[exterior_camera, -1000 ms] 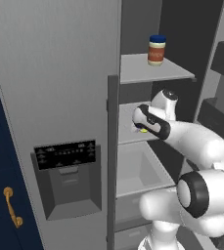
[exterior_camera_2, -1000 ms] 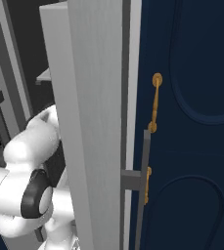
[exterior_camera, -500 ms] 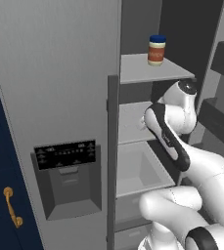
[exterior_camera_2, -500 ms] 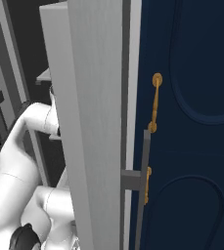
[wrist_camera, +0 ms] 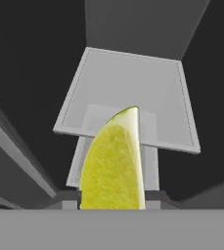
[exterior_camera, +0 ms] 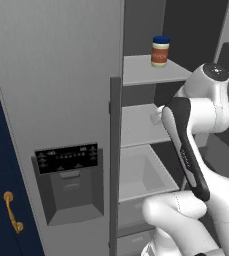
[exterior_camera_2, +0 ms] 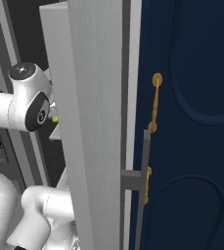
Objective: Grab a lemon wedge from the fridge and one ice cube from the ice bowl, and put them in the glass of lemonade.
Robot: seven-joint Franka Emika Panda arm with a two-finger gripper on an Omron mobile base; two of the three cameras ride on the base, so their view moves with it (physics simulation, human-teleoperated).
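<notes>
My gripper (wrist_camera: 112, 199) is shut on the lemon wedge (wrist_camera: 113, 166), a bright yellow piece that stands up between the fingers and covers most of them in the hand view. In the right base view a speck of the lemon wedge (exterior_camera_2: 55, 118) peeks out beside my wrist, just behind the open fridge door (exterior_camera_2: 96, 122). The fridge (exterior_camera: 51, 75) is grey, with a dark dispenser panel (exterior_camera: 68, 159) on its shut left door. My arm (exterior_camera: 196, 115) reaches into the open right half, level with the middle shelf (exterior_camera: 138, 127). The ice bowl and the glass of lemonade are out of view.
A jar with a blue lid (exterior_camera: 159, 51) stands on the upper shelf. Below the hand lie a grey shelf (wrist_camera: 133, 83) and a drawer (exterior_camera: 143, 172). Navy cabinets with gold handles (exterior_camera_2: 155, 102) flank the fridge. The open door's bar handle (exterior_camera_2: 143, 185) juts out at the right.
The arm has folded upward and its elbow has sunk. The hand has drawn away from the middle shelf with the wedge, which has gone out of sight in the left base view.
</notes>
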